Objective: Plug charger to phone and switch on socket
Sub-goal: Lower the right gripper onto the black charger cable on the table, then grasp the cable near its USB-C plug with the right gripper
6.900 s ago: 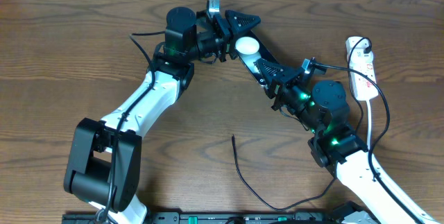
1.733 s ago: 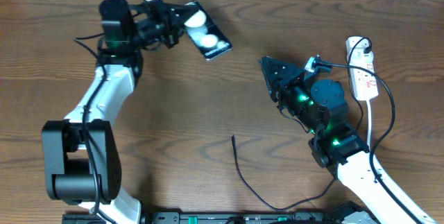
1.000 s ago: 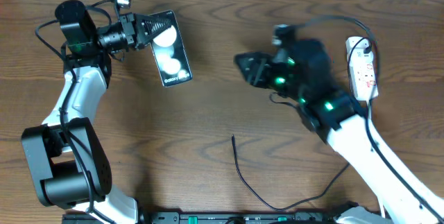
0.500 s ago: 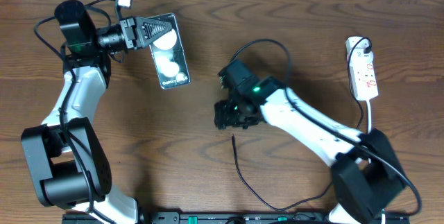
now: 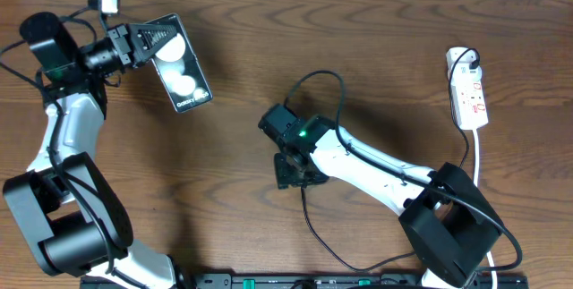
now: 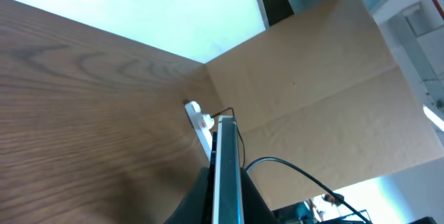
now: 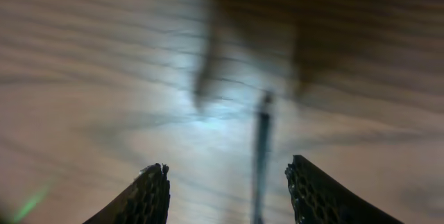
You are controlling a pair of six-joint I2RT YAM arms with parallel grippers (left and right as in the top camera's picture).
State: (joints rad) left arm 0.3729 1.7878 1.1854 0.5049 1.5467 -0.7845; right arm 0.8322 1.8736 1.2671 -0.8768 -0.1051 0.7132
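Cable (image 7: 262, 148) only a dark smear in the blurred right wrist view. Overhead, tip lost under the right gripper (image 5: 295, 171). Edge-on phone (image 6: 225, 175) cropped at the left wrist picture's bottom. Power strip (image 5: 468, 92) switches too small to read.

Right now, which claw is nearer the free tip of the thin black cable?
Right. The right claw hangs just above the black cable tip, jaws open; the left claw is far off near the table's far left corner, gripping the black rectangular phone.
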